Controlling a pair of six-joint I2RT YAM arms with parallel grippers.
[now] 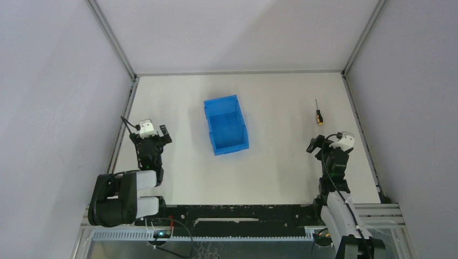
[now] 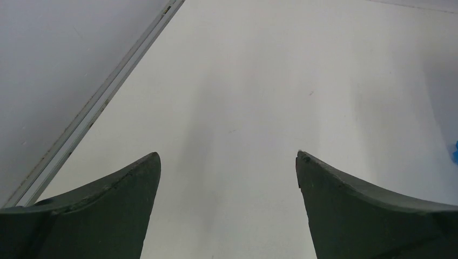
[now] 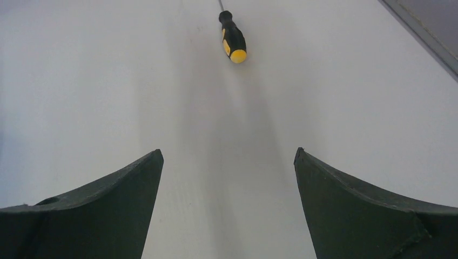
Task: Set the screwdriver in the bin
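With right gripper [image 3: 227, 154] spread wide and empty, reach up-frame to screwdriver [image 3: 231, 36], upper centre; straddle it crosswise, lower, pinch.

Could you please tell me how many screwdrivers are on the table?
1. The screwdriver lies far right, just ahead of the open right gripper, well apart from the bin. None seems hidden.
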